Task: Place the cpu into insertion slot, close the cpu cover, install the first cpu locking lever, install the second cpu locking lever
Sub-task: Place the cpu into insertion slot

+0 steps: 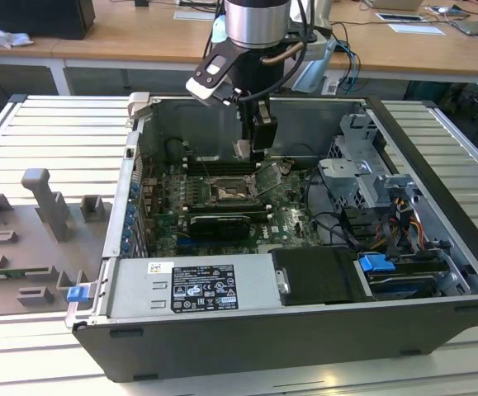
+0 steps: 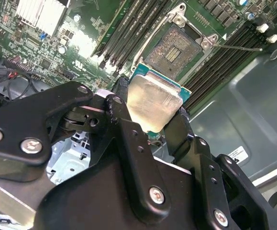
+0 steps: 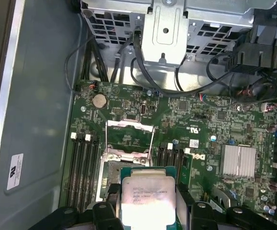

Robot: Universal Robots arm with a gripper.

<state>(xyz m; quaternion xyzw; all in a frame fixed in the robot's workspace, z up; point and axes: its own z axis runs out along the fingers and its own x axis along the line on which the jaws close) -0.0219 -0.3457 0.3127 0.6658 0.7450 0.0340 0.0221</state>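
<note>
**1. Task status.** The black jaws are closed on two opposite edges of the cpu [image 2: 151, 101], a small flat square chip with a silver-grey metal top and a green edge. The chip is carried clear of the board, near the insertion slot [image 2: 174, 48] but not in it. That slot is a square black socket with a dark, empty centre and a metal rim. Judged from this, placement is under way and not complete. No later step shows as done.

**2. Cover and levers.** Just beyond the insertion slot in the first wrist view, the cpu cover [image 3: 130, 126], a thin square silver frame plate with a large window, stands raised on its hinge. The opening is therefore free. One thin silver wire lever [image 2: 238, 47] juts out sideways from the insertion slot and appears unlatched. The state of the other lever cannot be told. Closing the cover and setting both levers are left to do.

**3. Container and contents.** The insertion slot sits on a green circuit board [image 3: 200, 120] inside an open dark-grey metal computer case [image 1: 247, 351].
- Long narrow black memory slots [image 3: 83, 165] flank the insertion slot on two sides.
- A long black card [image 1: 218, 224] lies just beside the insertion slot, toward the camera in the exterior view.
- A grey labelled power supply box [image 1: 193, 285] sits nearer that camera than the card.
- A grey sheet-metal drive cage [image 1: 358, 173] stands well apart from the insertion slot, toward the exterior view's right.

**4. Surroundings.** The case rests on a ribbed aluminium tabletop [image 1: 49, 132]. A grey moulded fixture tray [image 1: 24, 239] lies outside the case, far from the insertion slot.
</note>
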